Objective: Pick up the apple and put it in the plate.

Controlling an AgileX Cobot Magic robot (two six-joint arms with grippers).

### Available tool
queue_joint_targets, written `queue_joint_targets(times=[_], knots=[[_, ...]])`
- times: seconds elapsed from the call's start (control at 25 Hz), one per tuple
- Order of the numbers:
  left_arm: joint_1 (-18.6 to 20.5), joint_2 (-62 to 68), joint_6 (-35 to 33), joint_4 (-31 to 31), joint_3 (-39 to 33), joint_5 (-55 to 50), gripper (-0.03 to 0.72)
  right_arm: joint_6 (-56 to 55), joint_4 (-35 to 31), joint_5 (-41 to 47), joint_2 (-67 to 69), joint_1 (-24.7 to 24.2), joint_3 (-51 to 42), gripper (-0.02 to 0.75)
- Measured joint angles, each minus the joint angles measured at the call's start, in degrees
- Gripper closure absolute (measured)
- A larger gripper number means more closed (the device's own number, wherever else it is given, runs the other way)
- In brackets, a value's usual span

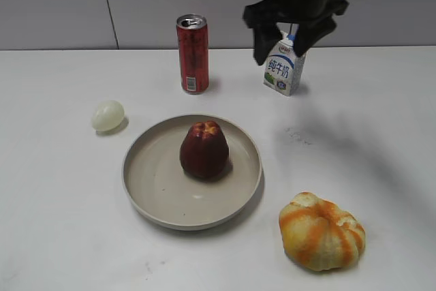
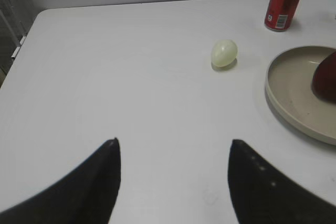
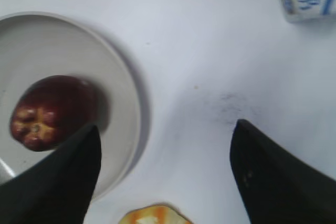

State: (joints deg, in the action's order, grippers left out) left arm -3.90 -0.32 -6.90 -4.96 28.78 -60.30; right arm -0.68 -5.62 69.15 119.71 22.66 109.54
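The right gripper (image 3: 165, 174) is seen with its jaws spread wide and nothing between them; it is held high above the table, beside the plate's edge, which suggests that the apple has been released and the arm drawn clear. In the exterior view it hangs in front of the milk carton (image 1: 285, 66). The left gripper (image 2: 173, 182) is likewise spread and empty, parked over bare table (image 2: 131, 77) well apart from the work.

The apple (image 1: 204, 149) is found upright in the plate (image 1: 153, 189), slightly behind its middle, paler top uppermost, so the task is judged done.

On the carton, blue Chinese characters reading 纯牛奶 are legible. The red drinks can (image 1: 193, 54) carries dark lettering too small to be read. An egg (image 1: 107, 115) and an orange-and-yellow pumpkin (image 1: 321, 231) lie outside the plate.
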Motion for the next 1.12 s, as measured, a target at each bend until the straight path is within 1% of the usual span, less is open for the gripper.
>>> queue_joint_targets(times=[0.16, 0.28, 0.44, 0.6, 0.72, 0.8, 1.0, 1.12], knots=[[0.0, 0.0, 0.0, 0.0, 0.0, 0.0, 0.197, 0.1, 0.0, 0.1, -1.2, -7.9, -1.9, 0.144], [0.0, 0.0, 0.0, 0.0, 0.0, 0.0, 0.197, 0.2, -0.3, 0.1, -1.8, -12.0, -3.7, 0.144], [0.0, 0.0, 0.0, 0.0, 0.0, 0.0, 0.197, 0.7, -0.2, 0.1, -3.4, -13.8, -6.5, 0.144], [0.0, 0.0, 0.0, 0.0, 0.0, 0.0, 0.197, 1.0, -0.5, 0.1, -6.7, -15.7, -11.8, 0.144], [0.0, 0.0, 0.0, 0.0, 0.0, 0.0, 0.197, 1.0, 0.5, 0.1, -13.1, -16.8, -19.5, 0.144], [0.0, 0.0, 0.0, 0.0, 0.0, 0.0, 0.197, 1.3, 0.8, 0.0, -19.5, -16.8, -26.8, 0.144], [0.0, 0.0, 0.0, 0.0, 0.0, 0.0, 0.197, 2.2, 1.2, -0.5, -41.2, -16.8, -45.9, 0.144], [0.0, 0.0, 0.0, 0.0, 0.0, 0.0, 0.197, 2.3, 2.2, -4.4, -53.9, -16.8, -56.6, 0.145]])
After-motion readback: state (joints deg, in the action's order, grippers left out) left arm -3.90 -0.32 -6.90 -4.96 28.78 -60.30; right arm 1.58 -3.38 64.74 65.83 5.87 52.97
